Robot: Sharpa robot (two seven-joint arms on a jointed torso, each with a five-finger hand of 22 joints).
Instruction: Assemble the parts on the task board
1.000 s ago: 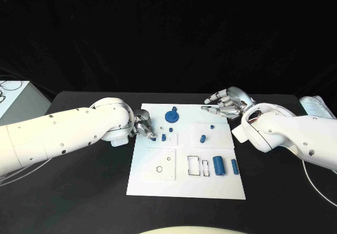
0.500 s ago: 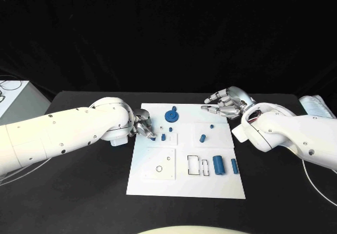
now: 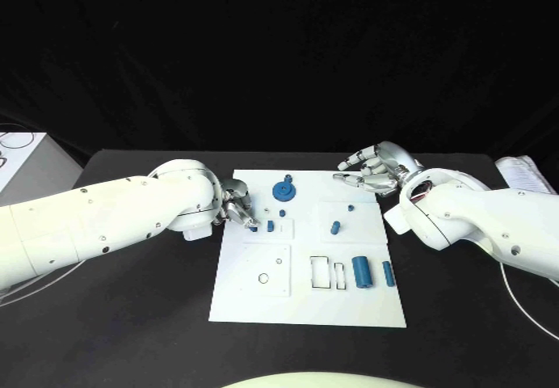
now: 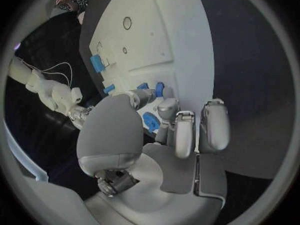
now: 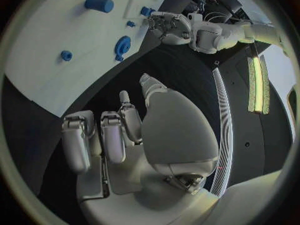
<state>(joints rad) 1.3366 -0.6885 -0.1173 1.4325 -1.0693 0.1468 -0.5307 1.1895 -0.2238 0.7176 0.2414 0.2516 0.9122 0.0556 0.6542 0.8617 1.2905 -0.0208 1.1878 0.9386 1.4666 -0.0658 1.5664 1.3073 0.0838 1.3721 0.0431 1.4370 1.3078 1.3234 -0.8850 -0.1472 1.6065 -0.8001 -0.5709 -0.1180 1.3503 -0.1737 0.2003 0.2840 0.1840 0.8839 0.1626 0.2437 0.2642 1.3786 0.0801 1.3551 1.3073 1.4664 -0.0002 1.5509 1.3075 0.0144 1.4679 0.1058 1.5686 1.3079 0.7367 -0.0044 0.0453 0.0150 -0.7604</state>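
Observation:
The white task board (image 3: 305, 303) lies in the middle of the black table. On it are a blue gear-like disc (image 3: 283, 192), several small blue pegs such as one (image 3: 335, 229), and two blue cylinders (image 3: 363, 272) near the outlined slots. My left hand (image 3: 237, 212) sits at the board's left edge and pinches a small blue part (image 3: 253, 229) (image 4: 150, 121) between thumb and fingers, just over the board. My right hand (image 3: 375, 171) (image 5: 112, 135) hovers past the board's far right corner, fingers apart and holding nothing.
A white box (image 3: 26, 166) with cables stands at the table's far left. A pale wrapped object (image 3: 519, 172) lies at the far right edge. A small raised white plate (image 3: 266, 271) with a hole sits on the board's near left.

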